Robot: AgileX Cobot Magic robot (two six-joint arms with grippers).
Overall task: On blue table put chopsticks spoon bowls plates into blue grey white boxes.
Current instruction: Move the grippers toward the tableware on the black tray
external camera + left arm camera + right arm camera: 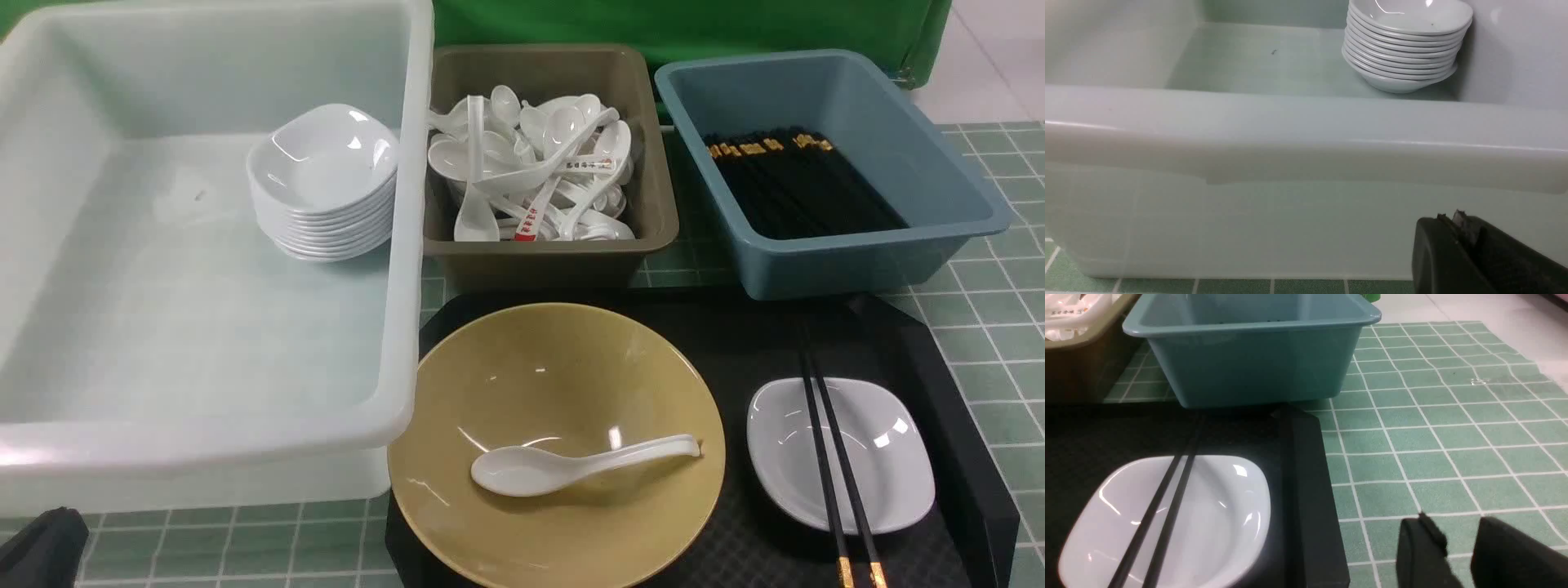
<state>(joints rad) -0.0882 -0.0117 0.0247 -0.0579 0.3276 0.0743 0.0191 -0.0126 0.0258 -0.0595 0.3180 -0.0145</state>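
The white box's wall (1306,228) stands before the left pincer (1447,220); open surface (1433,457) extends beside the black tray (1312,498).

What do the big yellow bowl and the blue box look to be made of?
Yellow bowl: glossy, probably glazed ceramic or melamine, given its sharp highlights; I can't tell which.
Blue box: likely molded plastic with a soft satin sheen, judging by its rolled rim and rounded corners.

Glossy mustard bowl (555,367), glossy white spoon (531,471), textured black tray (735,523), smooth plastic tubs (849,253).
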